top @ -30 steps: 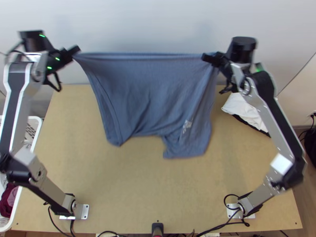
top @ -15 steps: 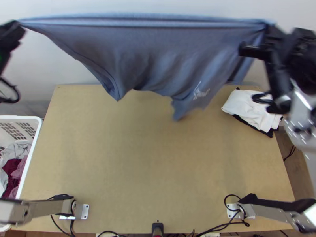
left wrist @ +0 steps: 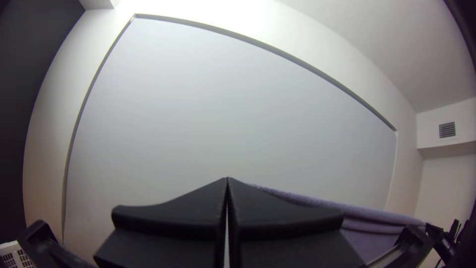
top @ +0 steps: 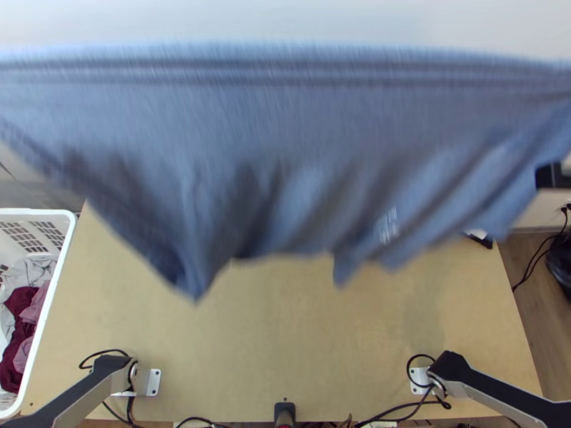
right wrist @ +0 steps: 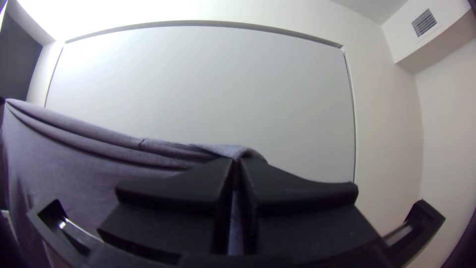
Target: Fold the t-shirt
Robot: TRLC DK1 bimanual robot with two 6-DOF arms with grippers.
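Note:
High above the table, the blue t-shirt (top: 285, 121) is stretched taut along its upper edge, its lower part hanging in loose folds with two hanging points. A black part of my right gripper (top: 553, 175) shows at the top view's right edge. In the left wrist view my left gripper (left wrist: 227, 179) is shut on one end of the shirt (left wrist: 377, 215), whose edge runs off toward the other arm. My right gripper (right wrist: 237, 161) is shut on the opposite upper end of the shirt (right wrist: 99, 149), with a bit of cloth bulging over its fingertips.
A white basket (top: 66, 250) with clothes stands left of the wooden table (top: 285, 342). Part of a dark and white cloth pile (top: 479, 237) peeks out at the table's right side. The arms' bases and cables lie along the near edge.
Both arms have raised the shirt toward the top camera and spread farther apart, so it looks much larger. Its held ends have passed out of the top view's sides.

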